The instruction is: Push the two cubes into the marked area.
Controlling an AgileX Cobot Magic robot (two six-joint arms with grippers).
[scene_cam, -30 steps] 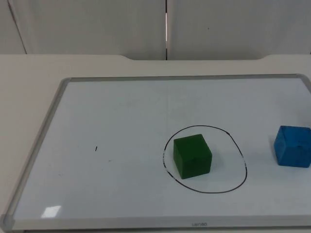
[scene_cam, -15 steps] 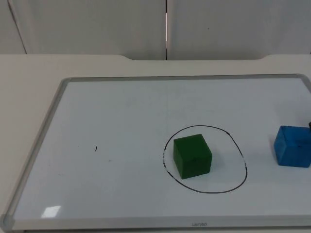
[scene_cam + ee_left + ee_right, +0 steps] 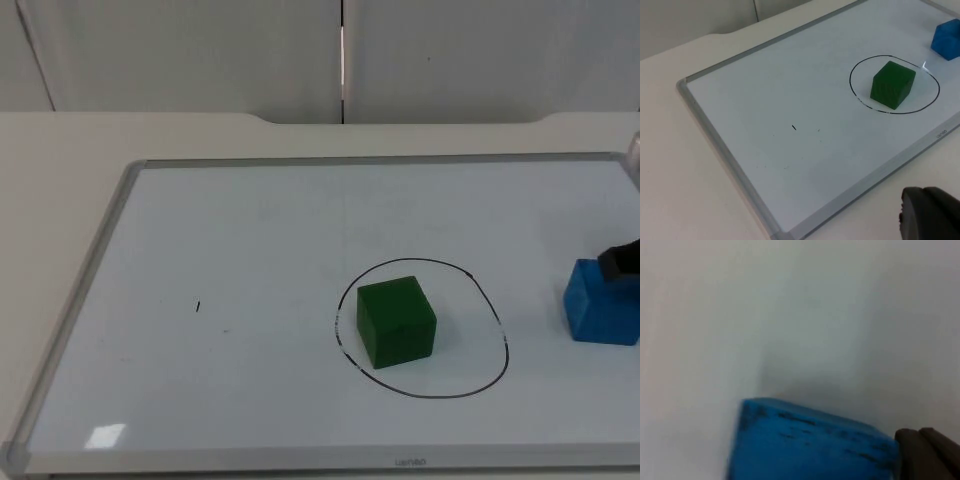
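The table (image 3: pixel 60 150) is a smooth off-white top that ends at a grey wall (image 3: pixel 180 50). On it lies a flat, glossy whiteboard (image 3: pixel 250 250) with a rounded grey metal frame. A thin black oval, the marked ring (image 3: pixel 505 345), is drawn by hand on the board toward its right half.

The green cube (image 3: pixel 396 321) is a matte, sharp-edged block standing inside the ring, toward the ring's left side. The blue cube (image 3: pixel 602 301) is about as large, with a scuffed, dark-streaked painted face in the right wrist view; it sits on the board well outside the ring, near the board's right edge.

The right gripper (image 3: pixel 622 262) is a black tip at the blue cube's upper right corner, touching or just above it; its jaws are closed. In the right wrist view the cube lies just beside the black fingertip.

The left gripper (image 3: pixel 930 215) waits off the board's near edge, far from both cubes, its jaws closed.
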